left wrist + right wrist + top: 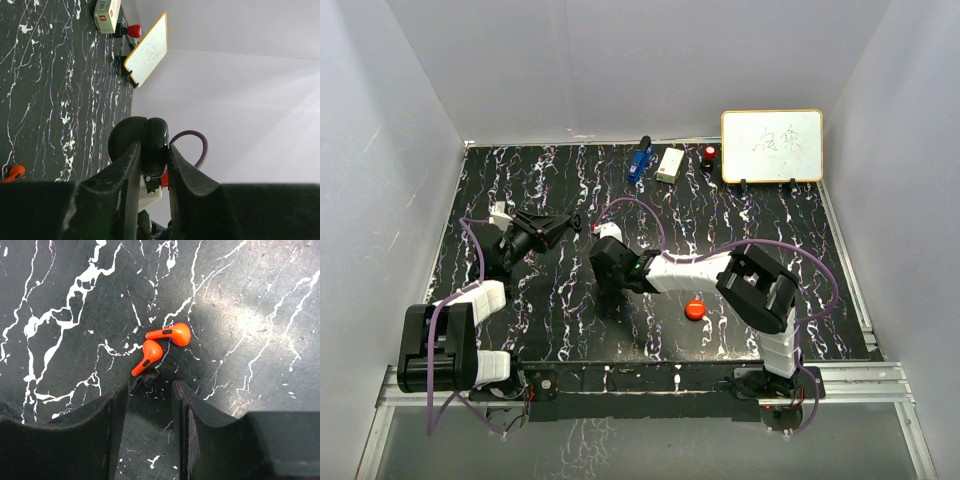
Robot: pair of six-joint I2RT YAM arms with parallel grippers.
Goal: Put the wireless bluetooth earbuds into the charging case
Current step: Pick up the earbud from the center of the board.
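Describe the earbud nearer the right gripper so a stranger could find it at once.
On the black, white-veined table, look just beyond the open right gripper, where two orange earbuds lie side by side. Pick the nearer earbud, its stem slanting back toward the gripper; the other earbud lies farther out, almost level across the view.

The counter [60, 300] looks like black stone with white veins, smooth with a soft sheen. The two earbuds [170, 334] are smooth, glossy orange plastic with small black insets. The right hand [150, 386] has matt black fingers [100, 430] of grainy plastic, and the left hand [154, 150] looks the same. The case [156, 142] is polished black plastic. The whiteboard [772, 145] is glossy white in a wood-look frame. The walls [620, 60] are matt white.
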